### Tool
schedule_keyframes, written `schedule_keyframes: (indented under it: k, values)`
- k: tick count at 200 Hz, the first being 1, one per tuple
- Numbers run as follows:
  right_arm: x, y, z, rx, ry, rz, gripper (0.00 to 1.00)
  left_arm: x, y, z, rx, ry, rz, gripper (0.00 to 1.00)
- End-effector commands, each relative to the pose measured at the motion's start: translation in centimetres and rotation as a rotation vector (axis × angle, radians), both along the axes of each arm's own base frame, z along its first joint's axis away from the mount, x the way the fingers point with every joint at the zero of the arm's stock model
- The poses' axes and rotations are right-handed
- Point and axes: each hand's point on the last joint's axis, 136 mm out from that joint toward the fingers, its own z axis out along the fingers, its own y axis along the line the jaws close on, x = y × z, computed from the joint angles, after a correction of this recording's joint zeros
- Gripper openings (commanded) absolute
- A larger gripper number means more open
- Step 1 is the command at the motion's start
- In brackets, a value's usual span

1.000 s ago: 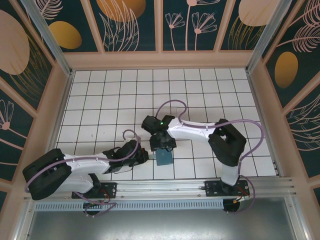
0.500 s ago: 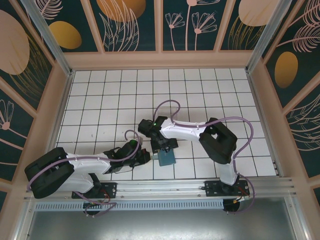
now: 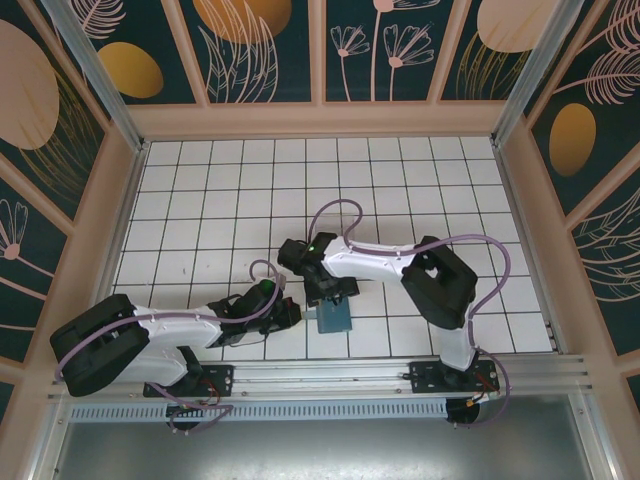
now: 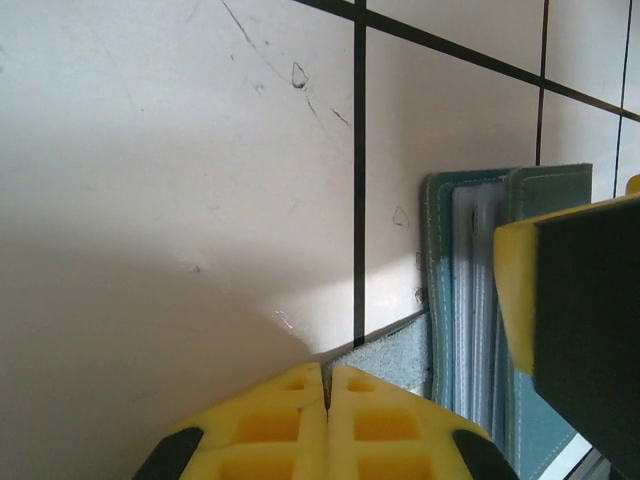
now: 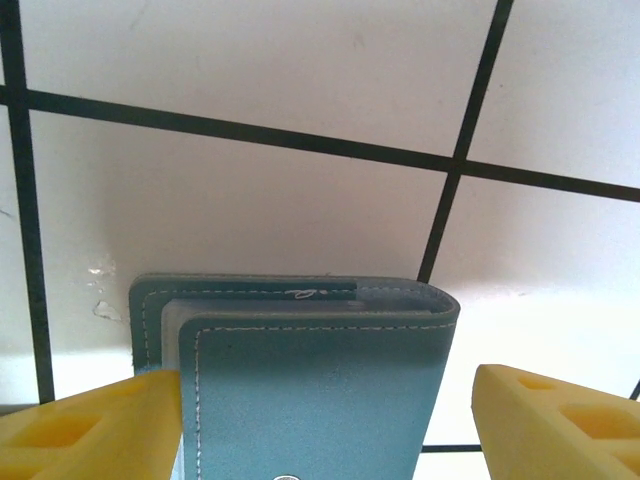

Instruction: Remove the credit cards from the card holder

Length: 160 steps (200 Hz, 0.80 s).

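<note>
Nothing readable on my feeds at the moment. I can't make out any text, logo or number on the card holder, the floor tiles or the flower-painted wall panels.

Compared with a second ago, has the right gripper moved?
Yes, slightly. In the top view the right gripper has edged closer to the near rail.

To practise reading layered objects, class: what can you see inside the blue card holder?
Inside the card holder, pale translucent sleeve edges show between the blue covers. Any cards are covered.
</note>
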Motion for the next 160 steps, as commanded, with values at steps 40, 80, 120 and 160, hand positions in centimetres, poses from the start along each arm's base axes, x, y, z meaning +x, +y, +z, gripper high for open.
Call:
schedule_keyframes:
  k: [40,80,120,160]
  values:
    - [-0.5,-1.9,1.6,-0.007,-0.031,-0.043,0.76,-1.0,0.5,-1.5,0.045,0.061,-0.013,0.01]
    - [-0.8,-2.7,2.1,-0.002,-0.034,-0.054,0.74,-0.8,0.8,-1.6,0.066,0.060,0.007,0.01]
    - [-1.1,-3.4,2.7,0.018,-0.036,-0.071,0.67,-0.6,1.3,-1.7,0.082,0.060,0.034,0.01]
    - [-1.8,-4.2,2.9,0.057,-0.014,-0.098,0.58,-0.5,1.5,-1.6,0.088,0.060,0.052,0.01]
